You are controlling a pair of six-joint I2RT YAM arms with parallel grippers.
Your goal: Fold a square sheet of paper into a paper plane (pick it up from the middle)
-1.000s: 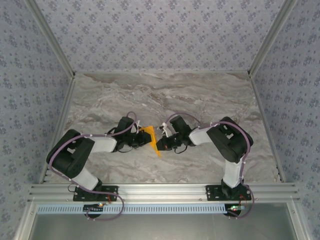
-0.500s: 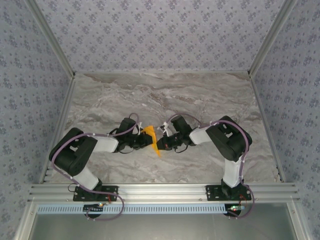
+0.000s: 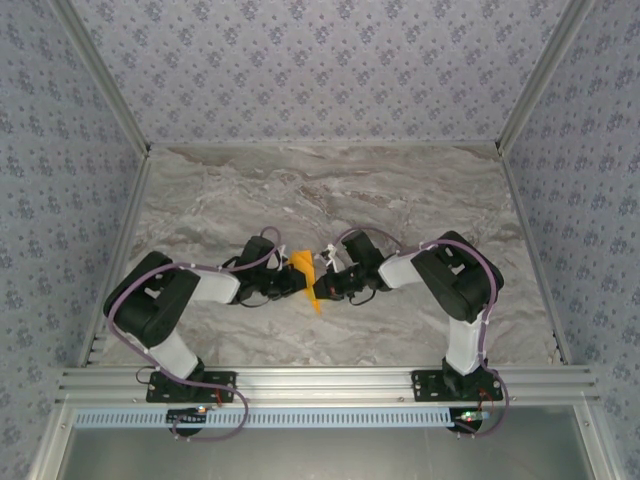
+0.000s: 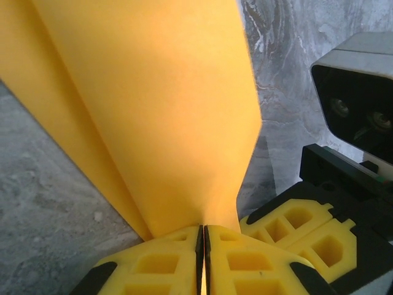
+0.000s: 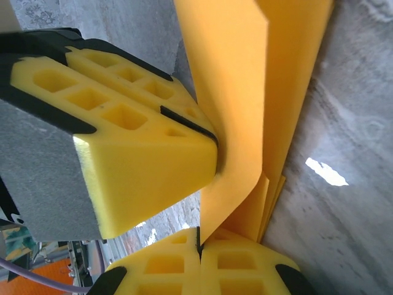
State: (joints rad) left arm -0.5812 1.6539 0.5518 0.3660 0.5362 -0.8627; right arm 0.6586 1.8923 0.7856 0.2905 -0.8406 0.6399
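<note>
The square sheet of paper [image 3: 312,296] is orange and folded into a narrow pointed paper plane shape. It is held down at the marble table between both grippers. My left gripper [image 3: 295,283] pinches it from the left and my right gripper [image 3: 323,285] from the right, tips almost touching. In the left wrist view the left gripper [image 4: 203,232] pinches the base of a broad orange flap [image 4: 153,110], with the right gripper's yellow fingers [image 4: 298,227] beside it. In the right wrist view the right gripper [image 5: 198,238] is shut on a curled flap edge [image 5: 233,92], and the left fingers [image 5: 129,147] press against the paper.
The grey marble table [image 3: 400,190] stretches behind and to both sides of the arms. Patterned walls with aluminium posts [image 3: 530,90] enclose it. A metal rail [image 3: 320,380] runs along the near edge by the arm bases.
My left arm has shifted a little to the right, closing on the right gripper. The orange paper between them looks narrower. Both grips have held.
</note>
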